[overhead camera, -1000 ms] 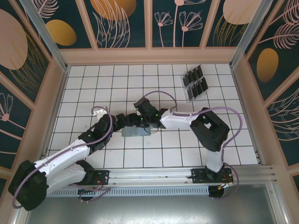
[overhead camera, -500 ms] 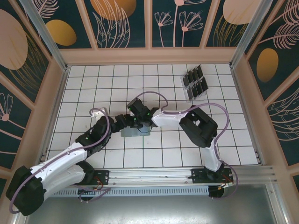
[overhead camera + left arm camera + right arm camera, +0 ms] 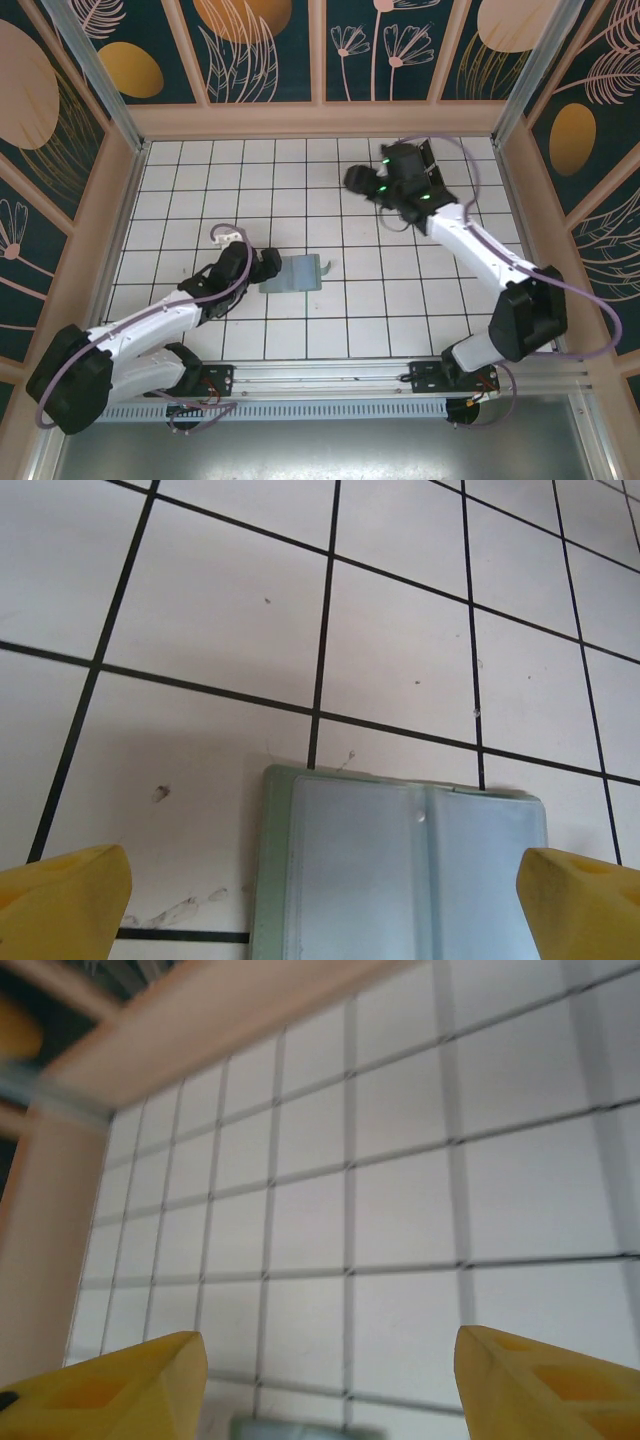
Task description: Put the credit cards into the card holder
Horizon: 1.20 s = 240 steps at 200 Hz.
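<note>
The sage-green card holder [image 3: 293,272] lies open and flat on the white tiled table, its snap tab pointing right. My left gripper [image 3: 266,264] is at its left edge. In the left wrist view the card holder [image 3: 400,870] sits between and just beyond the gripper [image 3: 320,910], whose yellow fingertips [image 3: 62,900] are spread wide and hold nothing. My right gripper [image 3: 354,178] is raised at the back right, open and empty. In the right wrist view the gripper [image 3: 330,1390] looks down on bare tiles, with a sliver of the card holder [image 3: 300,1428] at the bottom edge. The credit cards are partly hidden under the right arm.
Pink framed walls [image 3: 320,120] close the table in at the back and sides; the back left corner post [image 3: 50,1220] appears in the right wrist view. An aluminium rail [image 3: 330,378] with both arm bases runs along the near edge. White tiles [image 3: 200,180] surround the card holder.
My right arm has swung away from the card holder, up and to the back right. The left gripper has moved a little to the right, at the holder's left edge.
</note>
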Available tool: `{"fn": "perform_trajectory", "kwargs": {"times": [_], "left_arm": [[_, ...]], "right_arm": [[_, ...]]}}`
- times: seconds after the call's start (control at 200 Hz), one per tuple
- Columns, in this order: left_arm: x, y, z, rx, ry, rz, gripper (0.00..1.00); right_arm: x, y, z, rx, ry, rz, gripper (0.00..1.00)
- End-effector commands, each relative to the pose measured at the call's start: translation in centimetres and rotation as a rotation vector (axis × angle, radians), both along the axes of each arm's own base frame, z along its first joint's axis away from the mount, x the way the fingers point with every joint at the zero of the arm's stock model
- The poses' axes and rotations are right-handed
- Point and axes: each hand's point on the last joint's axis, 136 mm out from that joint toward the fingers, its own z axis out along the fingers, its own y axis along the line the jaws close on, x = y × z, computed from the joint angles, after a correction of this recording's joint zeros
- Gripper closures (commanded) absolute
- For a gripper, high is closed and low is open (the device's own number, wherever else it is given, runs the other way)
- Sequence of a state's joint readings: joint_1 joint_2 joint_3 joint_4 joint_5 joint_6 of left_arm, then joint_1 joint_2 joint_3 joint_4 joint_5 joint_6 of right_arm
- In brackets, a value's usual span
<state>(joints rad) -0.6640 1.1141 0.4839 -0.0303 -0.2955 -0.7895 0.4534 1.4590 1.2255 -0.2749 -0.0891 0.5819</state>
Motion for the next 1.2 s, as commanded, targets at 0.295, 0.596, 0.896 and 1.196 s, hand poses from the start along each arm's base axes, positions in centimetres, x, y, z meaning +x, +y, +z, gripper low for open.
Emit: {"fn": "perform_trajectory", "kwargs": {"times": [0.295,0.596,0.896,1.196], "left_arm": [[2.9,-1.9,1.0,0.098,0.000,-0.054,0.01],[3.3,-2.1,0.8,0.122,0.020,-0.056,0.02],[3.5,-2.3,0.2,0.133,0.038,-0.056,0.01],[3.7,-2.3,-0.4,0.145,0.049,-0.055,0.01]], "right_arm": [[3.4,-11.2,-8.3,-0.466,0.181,-0.129,0.47],[5.8,-13.5,-12.5,-0.668,0.245,-0.146,0.64],[7.7,-14.1,-15.3,-0.757,0.282,-0.141,0.65],[9.0,-13.5,-16.7,-0.755,0.301,-0.124,0.71]]}}
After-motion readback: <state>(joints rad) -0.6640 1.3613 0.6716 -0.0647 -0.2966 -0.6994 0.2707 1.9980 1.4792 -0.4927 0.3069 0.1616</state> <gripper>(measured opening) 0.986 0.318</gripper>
